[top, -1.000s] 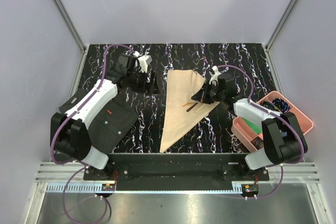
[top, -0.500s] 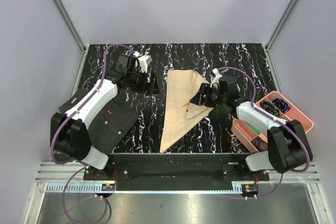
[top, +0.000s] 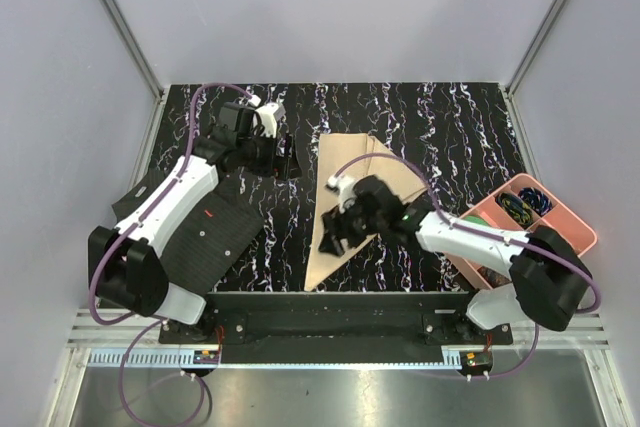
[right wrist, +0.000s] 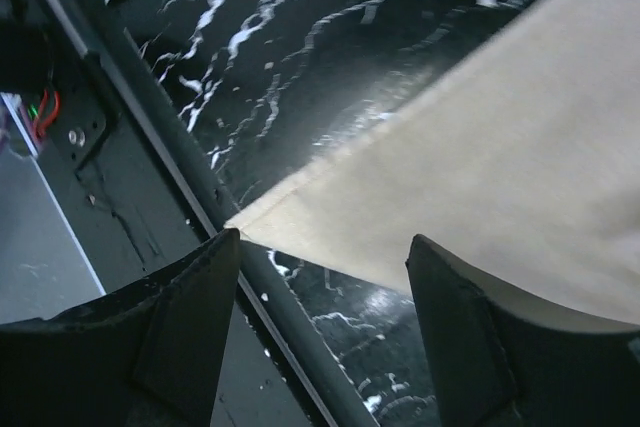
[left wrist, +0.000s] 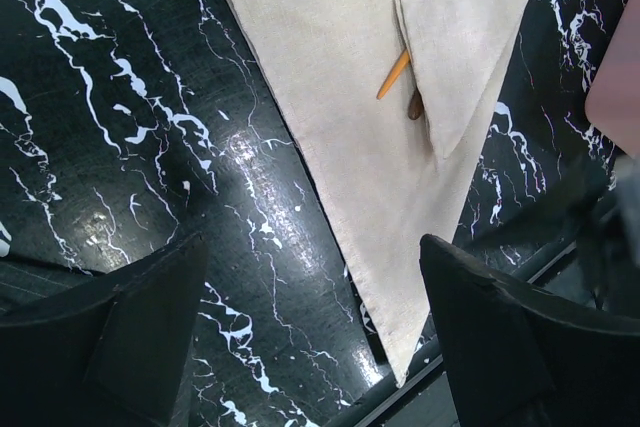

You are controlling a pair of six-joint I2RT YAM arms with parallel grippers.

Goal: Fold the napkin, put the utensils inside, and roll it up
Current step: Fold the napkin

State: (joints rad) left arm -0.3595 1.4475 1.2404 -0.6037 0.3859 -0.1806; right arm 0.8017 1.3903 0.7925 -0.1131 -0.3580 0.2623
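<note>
Inside one folded napkin (left wrist: 330, 97), two utensils (left wrist: 393, 75)

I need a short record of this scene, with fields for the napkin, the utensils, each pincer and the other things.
napkin: napkin, beige, folded into a long triangle, flat on the table
utensils: utensils tucked under the napkin's fold, tips showing
left pincer: left pincer open, holding nothing, left of the napkin
right pincer: right pincer open, holding nothing, over the napkin's near corner
others: pink tray at right; black mat at left
</note>
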